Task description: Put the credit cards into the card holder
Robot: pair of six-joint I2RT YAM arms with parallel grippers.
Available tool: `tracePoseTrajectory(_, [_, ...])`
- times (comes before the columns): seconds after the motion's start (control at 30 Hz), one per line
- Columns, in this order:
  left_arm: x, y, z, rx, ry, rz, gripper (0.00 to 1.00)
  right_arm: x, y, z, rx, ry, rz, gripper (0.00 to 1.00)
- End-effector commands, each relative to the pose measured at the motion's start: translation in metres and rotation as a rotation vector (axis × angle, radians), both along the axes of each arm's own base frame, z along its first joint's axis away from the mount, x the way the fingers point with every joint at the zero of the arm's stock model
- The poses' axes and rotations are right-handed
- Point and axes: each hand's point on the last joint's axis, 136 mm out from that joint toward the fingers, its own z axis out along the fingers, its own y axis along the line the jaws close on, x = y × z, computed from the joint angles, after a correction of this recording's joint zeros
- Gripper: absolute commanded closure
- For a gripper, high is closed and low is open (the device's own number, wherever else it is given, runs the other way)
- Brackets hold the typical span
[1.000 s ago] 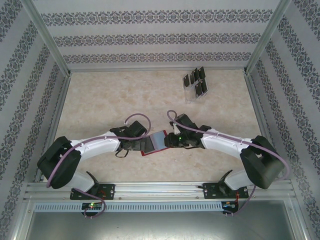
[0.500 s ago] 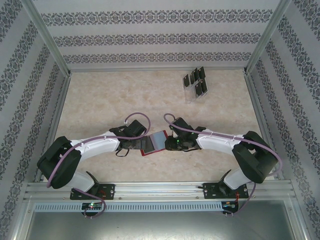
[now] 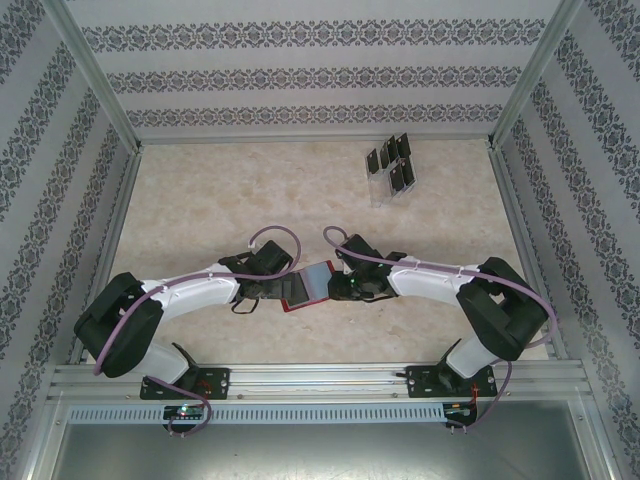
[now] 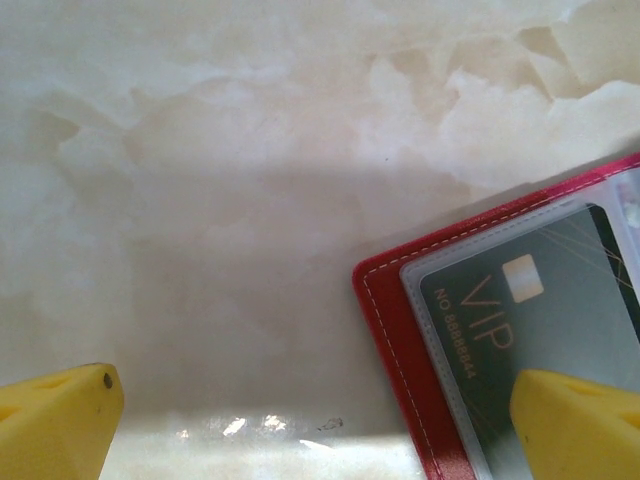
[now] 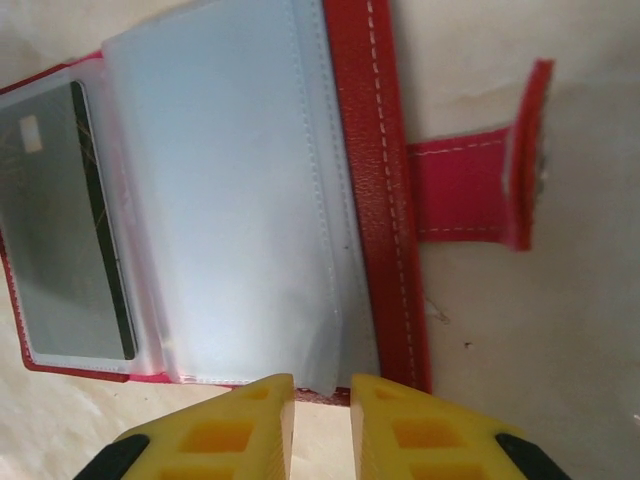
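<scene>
Since the earlier frame the right arm's elbow has folded inward, and the right gripper [image 3: 345, 285] has shifted slightly toward the red stitched folding card holder [image 3: 310, 285], which lies open between the two grippers. The left arm is unchanged.

The left gripper [image 4: 315, 425] stands with its yellow fingers wide apart, holding nothing. One fingertip [image 4: 575, 425] lies over the card holder's corner, the other over the marble-pattern table [image 4: 200, 200]. A dark grey credit card marked VIP [image 4: 530, 320] sits in a clear pocket directly ahead of the first fingertip.

The right gripper's fingers [image 5: 215, 435] are nearly together, leaving a narrow gap. The corner of a clear plastic sleeve [image 5: 230, 200] sits at the mouth of that gap; whether it is pinched cannot be told. A red closure tab [image 5: 470, 190] lies ahead and to the right.

Several black credit cards [image 3: 395, 163] stand in a clear slotted rack [image 3: 383, 193], well beyond the right gripper.
</scene>
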Motion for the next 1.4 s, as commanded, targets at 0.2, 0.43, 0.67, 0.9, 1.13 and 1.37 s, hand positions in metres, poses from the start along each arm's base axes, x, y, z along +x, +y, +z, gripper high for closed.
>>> tracePoseTrajectory(0.2, [0.004, 0.003, 0.0, -0.01, -0.011, 0.01, 0.0, 0.007, 0.009, 0.003, 0.001, -0.018, 0.001, 0.75])
tracePoseTrajectory(0.43, [0.004, 0.002, 0.002, -0.016, -0.014, 0.009, 0.0, 0.008, 0.009, 0.0, -0.003, -0.014, 0.0, 0.9])
tracePoseTrajectory(0.67, [0.011, 0.004, 0.011, -0.041, -0.027, 0.028, 0.0, 0.004, 0.013, 0.019, 0.042, -0.033, 0.02, 1.0])
tracePoseTrajectory(0.9, [0.032, 0.015, 0.033, -0.098, -0.062, 0.076, 0.0, -0.003, 0.033, 0.048, 0.096, -0.075, 0.081, 1.0])
tracePoseTrajectory(1.13, [0.042, 0.018, 0.049, -0.136, -0.088, 0.093, 0.0, -0.009, 0.067, 0.057, 0.124, -0.078, 0.157, 1.0])
tracePoseTrajectory(1.37, [0.043, 0.021, 0.056, -0.155, -0.104, 0.112, 0.0, -0.023, 0.101, 0.038, 0.107, -0.03, 0.237, 1.0])
